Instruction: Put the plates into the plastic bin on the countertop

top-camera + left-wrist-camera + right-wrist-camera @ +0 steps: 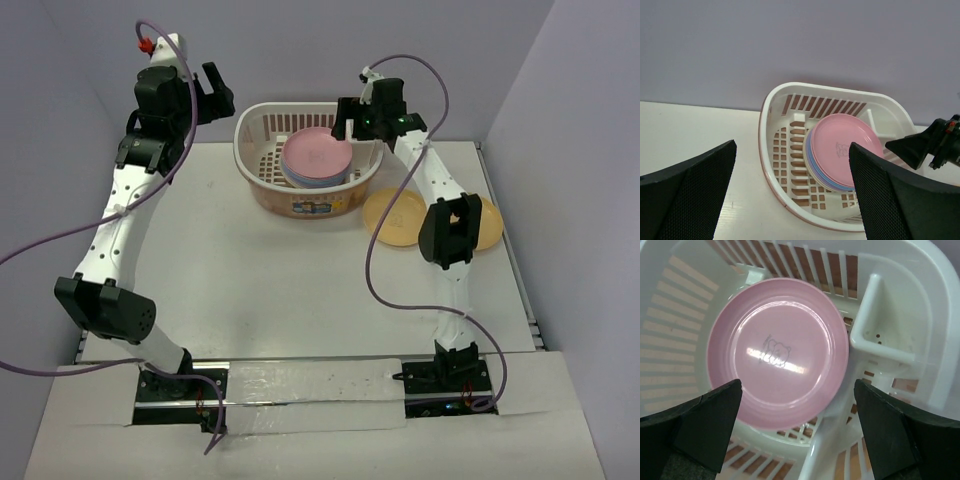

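Observation:
The plastic bin [262, 128] stands at the back middle of the countertop [300, 290]. In it lies a stack of plates with a pink plate [316, 154] on top and lilac, blue and cream edges below. The pink plate also shows in the left wrist view [842, 147] and the right wrist view [775, 350]. Two yellow-orange plates [393, 215] lie on the countertop right of the bin, the second one [488, 225] partly hidden by my right arm. My left gripper [218, 98] is open and empty, raised left of the bin. My right gripper [350, 120] is open and empty above the bin's right part.
A small inner compartment [880, 335] sits at the bin's right side, beside the stack. Pale lilac walls [560, 120] close in the back and sides. The bin's near rim [790, 200] lies between my left fingers in the left wrist view.

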Tool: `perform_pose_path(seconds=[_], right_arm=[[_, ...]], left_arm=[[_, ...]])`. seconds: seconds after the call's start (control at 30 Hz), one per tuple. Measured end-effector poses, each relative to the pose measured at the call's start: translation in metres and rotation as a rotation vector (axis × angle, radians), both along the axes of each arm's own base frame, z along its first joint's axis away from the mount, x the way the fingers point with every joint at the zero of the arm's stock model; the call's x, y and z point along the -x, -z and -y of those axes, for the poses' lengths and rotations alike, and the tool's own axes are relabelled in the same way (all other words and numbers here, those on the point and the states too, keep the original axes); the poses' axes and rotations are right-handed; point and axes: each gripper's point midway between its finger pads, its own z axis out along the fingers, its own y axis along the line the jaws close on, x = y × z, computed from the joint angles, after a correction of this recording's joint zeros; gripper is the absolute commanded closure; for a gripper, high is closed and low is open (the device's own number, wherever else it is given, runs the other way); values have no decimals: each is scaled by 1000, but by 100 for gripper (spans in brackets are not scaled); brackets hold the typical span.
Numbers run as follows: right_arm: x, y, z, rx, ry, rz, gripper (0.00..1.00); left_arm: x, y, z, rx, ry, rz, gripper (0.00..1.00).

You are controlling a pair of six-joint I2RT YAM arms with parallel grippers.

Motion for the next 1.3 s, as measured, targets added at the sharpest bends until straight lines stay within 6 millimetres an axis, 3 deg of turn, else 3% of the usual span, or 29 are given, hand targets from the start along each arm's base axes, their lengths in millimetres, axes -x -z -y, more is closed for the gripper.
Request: perform_pose_path(seconds=[0.1,0.23,0.37,0.43,0.5,0.6,0.7,0.77,0.87,1.07,1.17,1.3], right_arm=[[19,-31,6,46,-46,61,0],[80,-84,33,160,-121,174,0],[134,-131,79,260,-130,306,0],[148,-135,118,309,-82,323,0],[155,-121,162,352,-11,289,0],[167,-70,220,395,79,153,0],[193,-9,255,406,128,-35,0],[210,14,266,403,138,-120,0],[221,24,279,400,162,-162,0],[240,14,301,417,218,-147,0],[249,10,309,433,231,-143,0],[258,14,318,440,242,-166,0]], left_arm=[[3,9,9,-1,55,-12,1],[12,36,43,-71,227,-43,1],[47,76,117,-290,508,-60,1],[79,97,166,-394,693,-54,1],[113,118,210,-499,876,-32,3],[150,148,259,-618,1106,14,4],[162,188,287,-696,1261,23,9],[158,215,303,-730,1343,19,10],[148,259,329,-753,1443,14,13],[137,335,360,-761,1558,4,14],[133,359,370,-776,1580,21,16],[125,375,386,-781,1592,54,20]])
